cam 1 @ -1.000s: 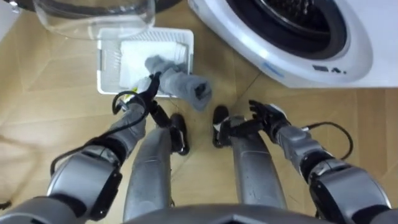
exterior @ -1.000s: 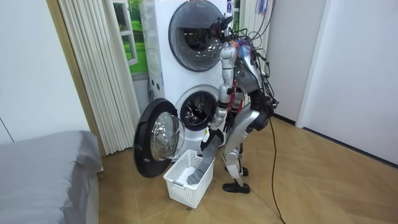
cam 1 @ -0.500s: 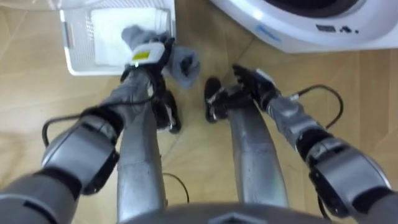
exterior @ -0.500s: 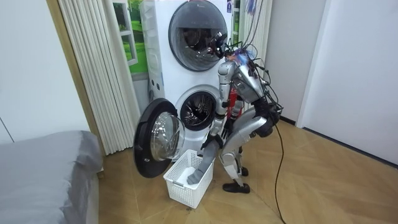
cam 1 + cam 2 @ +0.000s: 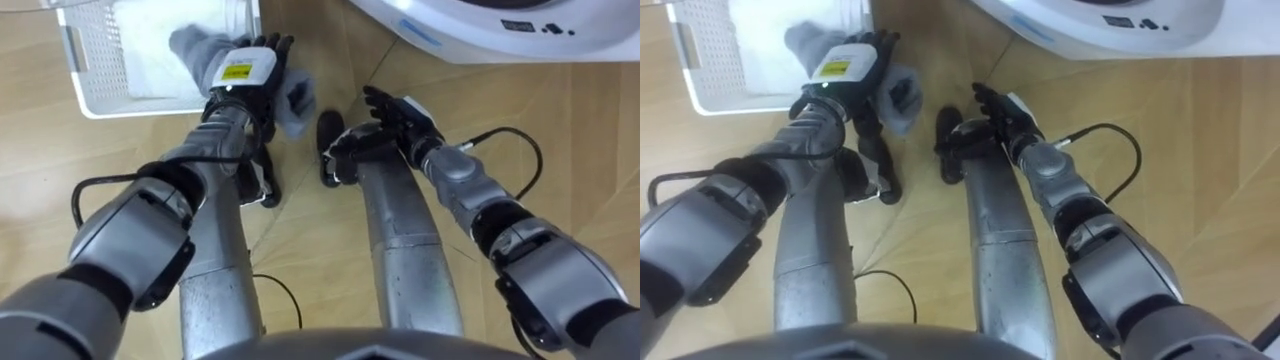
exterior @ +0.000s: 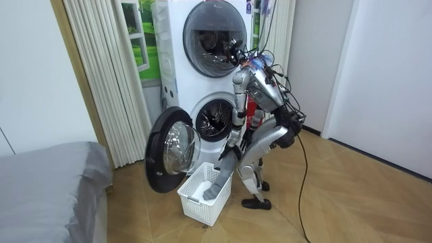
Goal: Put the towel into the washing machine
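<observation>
A grey towel (image 5: pixel 190 45) hangs out of the white laundry basket (image 5: pixel 95 55) and over its near rim, its loose end (image 5: pixel 297 100) by my feet. My left hand (image 5: pixel 245 75) lies over the towel's middle with its back to the camera and its fingers open over the cloth. In the room view the towel (image 6: pixel 217 183) runs from that hand down into the basket (image 6: pixel 202 199). My right hand (image 5: pixel 400 115) hovers open beside my right knee, holding nothing. The white washing machine (image 5: pixel 470 40) is just ahead, its round door (image 6: pixel 169 155) swung open.
I stand bent forward before the lower machine's drum opening (image 6: pixel 216 118), the basket on the wood floor between me and the open door. A second machine (image 6: pixel 209 30) is stacked above. A grey bed (image 6: pixel 54 182) and a curtain (image 6: pixel 108 74) are at the room view's left.
My torso has bent further down and the eye views have shifted with it. My left hand has moved down over the towel; my right hand stays open near the knee.
</observation>
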Available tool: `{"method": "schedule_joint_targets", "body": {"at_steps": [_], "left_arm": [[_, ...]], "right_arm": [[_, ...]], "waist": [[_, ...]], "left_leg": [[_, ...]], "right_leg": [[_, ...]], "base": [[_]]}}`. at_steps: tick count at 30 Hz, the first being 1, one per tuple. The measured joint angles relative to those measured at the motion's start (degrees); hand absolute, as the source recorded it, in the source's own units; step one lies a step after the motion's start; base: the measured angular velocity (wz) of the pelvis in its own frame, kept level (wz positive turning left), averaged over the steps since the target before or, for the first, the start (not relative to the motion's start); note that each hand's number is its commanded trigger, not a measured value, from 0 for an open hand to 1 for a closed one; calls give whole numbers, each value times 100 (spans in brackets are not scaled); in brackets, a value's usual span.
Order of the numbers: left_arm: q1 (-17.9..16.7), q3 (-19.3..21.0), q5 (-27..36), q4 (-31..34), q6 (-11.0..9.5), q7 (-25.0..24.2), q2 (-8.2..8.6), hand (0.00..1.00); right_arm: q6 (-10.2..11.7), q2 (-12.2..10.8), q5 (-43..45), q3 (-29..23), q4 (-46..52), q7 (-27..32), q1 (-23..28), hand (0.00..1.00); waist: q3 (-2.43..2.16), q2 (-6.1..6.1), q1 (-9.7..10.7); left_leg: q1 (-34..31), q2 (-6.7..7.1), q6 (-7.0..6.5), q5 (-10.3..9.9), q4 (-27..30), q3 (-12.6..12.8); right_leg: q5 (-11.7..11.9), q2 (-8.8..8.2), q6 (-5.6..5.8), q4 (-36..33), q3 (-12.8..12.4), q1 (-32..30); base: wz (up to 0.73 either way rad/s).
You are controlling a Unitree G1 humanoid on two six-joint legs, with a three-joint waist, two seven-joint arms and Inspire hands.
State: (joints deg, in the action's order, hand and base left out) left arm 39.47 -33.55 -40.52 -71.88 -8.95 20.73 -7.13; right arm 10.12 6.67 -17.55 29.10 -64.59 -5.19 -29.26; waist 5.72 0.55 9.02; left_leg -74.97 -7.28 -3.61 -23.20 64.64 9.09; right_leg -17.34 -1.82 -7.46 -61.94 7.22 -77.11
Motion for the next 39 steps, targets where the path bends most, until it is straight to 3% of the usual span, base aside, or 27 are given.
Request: {"method": "schedule_joint_targets", "body": {"at_steps": [5, 11, 19, 26, 32, 35, 39], "left_arm": [[7, -63, 2, 0, -13, -16, -5, 100], [10, -64, 42, 0, -13, -2, -123, 100], [-34, -110, 41, 0, -187, 126, -56, 100], [-196, -31, 61, -2, -412, 160, -65, 100], [-337, 82, 103, 15, -664, 565, -52, 100], [-365, 105, 182, 294, -693, 656, -96, 100], [-427, 185, 991, 933, -746, 653, -147, 100]], "right_arm": [[32, -25, -1, 0, 3, 2, 0, 0], [77, -68, 15, 2, -3, 1, 0, 0], [123, -75, 28, 94, -93, 6, 20, 0], [120, -78, 37, 104, -306, 14, 183, 0], [109, -80, 301, 98, -424, 34, 377, 0], [107, 1, 478, 97, -432, 90, 439, 0], [105, 45, 838, 102, -484, 76, 531, 0]], "waist": [[0, 1, 63], [-1, 3, 177], [-2, 5, 151], [2, 37, 148], [3, 40, 142], [5, 26, 6], [3, 14, -185]], "left_leg": [[-1, -1, 7, -5, -3, -2], [0, -2, 0, -8, 2, 1], [153, 3, 6, -16, -61, 18], [867, -4, 36, 2, -464, 114], [1563, 4, 66, 30, -907, 126], [1866, 13, 76, 56, -1130, 122], [2387, 59, 107, 126, -1445, 118]], "right_leg": [[-11, 3, 1, 0, -1, -1], [-11, 0, 2, 0, -2, 0], [-11, 10, 4, 51, -20, 138], [29, 101, 47, 446, -114, 801], [48, 127, 76, 899, -94, 1517], [69, 134, 101, 1144, -57, 1839], [84, 122, 124, 1498, -9, 2389]], "base": [[0], [0], [0], [-6], [-1], [0], [4]]}}
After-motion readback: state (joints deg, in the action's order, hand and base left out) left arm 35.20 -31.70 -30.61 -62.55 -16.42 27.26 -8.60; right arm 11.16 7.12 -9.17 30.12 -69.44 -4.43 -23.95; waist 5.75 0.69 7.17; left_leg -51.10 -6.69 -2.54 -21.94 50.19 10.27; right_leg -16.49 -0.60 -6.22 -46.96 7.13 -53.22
